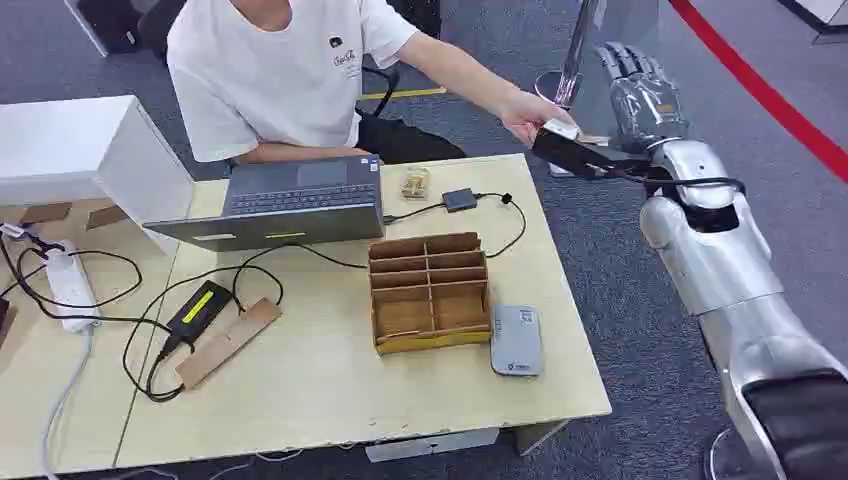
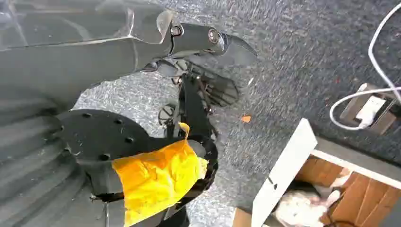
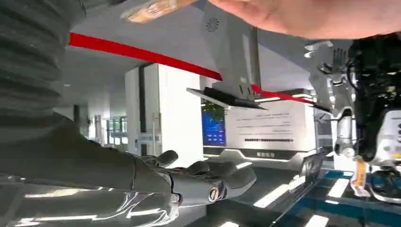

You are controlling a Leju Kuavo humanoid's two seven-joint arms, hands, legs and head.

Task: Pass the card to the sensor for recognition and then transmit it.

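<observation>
My right hand (image 1: pixel 640 95) is raised beyond the table's far right corner, fingers spread upward and holding nothing. A person's hand (image 1: pixel 525 112) reaches across and holds a pale card (image 1: pixel 562 128) just beside my right wrist. In the right wrist view the extended fingers (image 3: pixel 208 182) are bare, with the person's hand (image 3: pixel 307 16) and the card's tan edge (image 3: pixel 151 9) apart from them. The grey card sensor (image 1: pixel 516 340) lies on the table by a cardboard organiser (image 1: pixel 430 290). My left hand (image 2: pixel 198 40) hangs over the carpet, fingers out, gripping nothing.
A person in a white shirt sits behind the wooden table (image 1: pixel 330 400). On it are a laptop (image 1: pixel 280 205), a small dark box (image 1: pixel 459 199) with a cable, a power adapter (image 1: pixel 198 308) and a cardboard strip (image 1: pixel 228 342). A white box (image 1: pixel 80 150) and a power strip (image 1: pixel 68 285) lie to the left.
</observation>
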